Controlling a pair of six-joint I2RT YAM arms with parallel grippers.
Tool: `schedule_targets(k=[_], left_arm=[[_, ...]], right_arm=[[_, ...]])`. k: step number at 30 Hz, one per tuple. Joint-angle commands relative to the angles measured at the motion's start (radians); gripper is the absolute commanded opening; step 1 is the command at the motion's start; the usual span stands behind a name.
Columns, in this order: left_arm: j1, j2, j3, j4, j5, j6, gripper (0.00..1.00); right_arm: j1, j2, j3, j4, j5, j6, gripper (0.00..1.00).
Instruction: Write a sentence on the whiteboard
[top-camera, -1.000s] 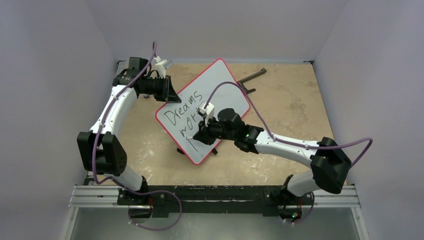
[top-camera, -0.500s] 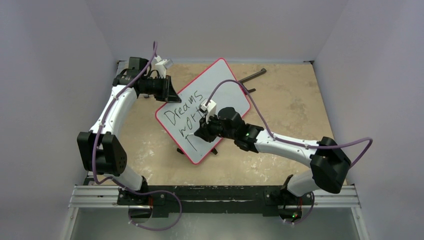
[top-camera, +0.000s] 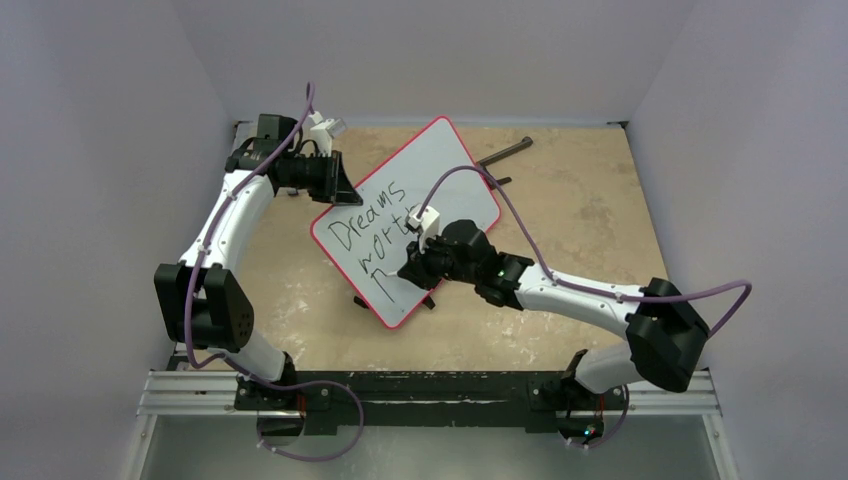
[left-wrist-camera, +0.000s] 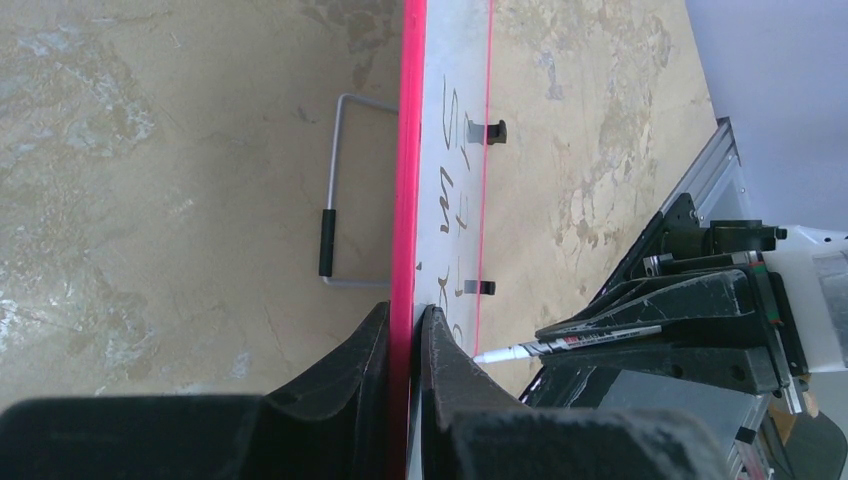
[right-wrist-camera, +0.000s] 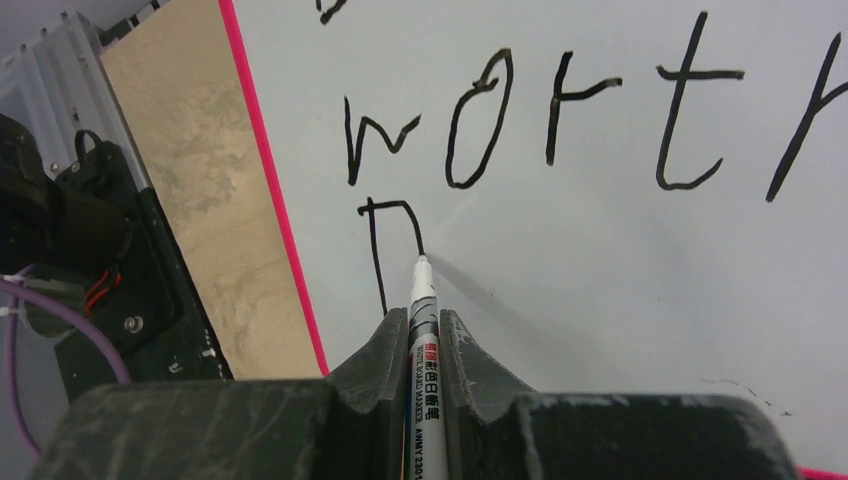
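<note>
Red-rimmed whiteboard (top-camera: 440, 170), left claw (left-wrist-camera: 405, 312) clamped on its edge; marker (right-wrist-camera: 419, 285) pinched in right claw (right-wrist-camera: 420, 320), tip at unfinished third line. Risk: whiteboard may pivot under pen pressure, skewing the sentence (top-camera: 372, 228).

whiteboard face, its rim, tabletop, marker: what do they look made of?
The whiteboard face: smooth, faintly glossy white, likely a coated sheet; the marker's soft shadow lies on it. Its rim: even bright red, probably plastic. The table: mottled tan, matte, stone-look, possibly laminate. The marker: printed barrel, white tip, likely plastic.
</note>
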Motion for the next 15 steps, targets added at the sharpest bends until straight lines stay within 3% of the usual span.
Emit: schedule_targets(k=[1, 15], left_arm=[[0.020, -0.032, 0.009, 0.053, -0.112, 0.024, 0.00], [0.020, -0.040, 0.011, 0.054, -0.105, 0.024, 0.00]], right_arm=[[-0.007, -0.029, -0.030, -0.031, 0.024, -0.026, 0.00], [-0.005, 0.008, 0.013, 0.010, -0.154, -0.041, 0.00]])
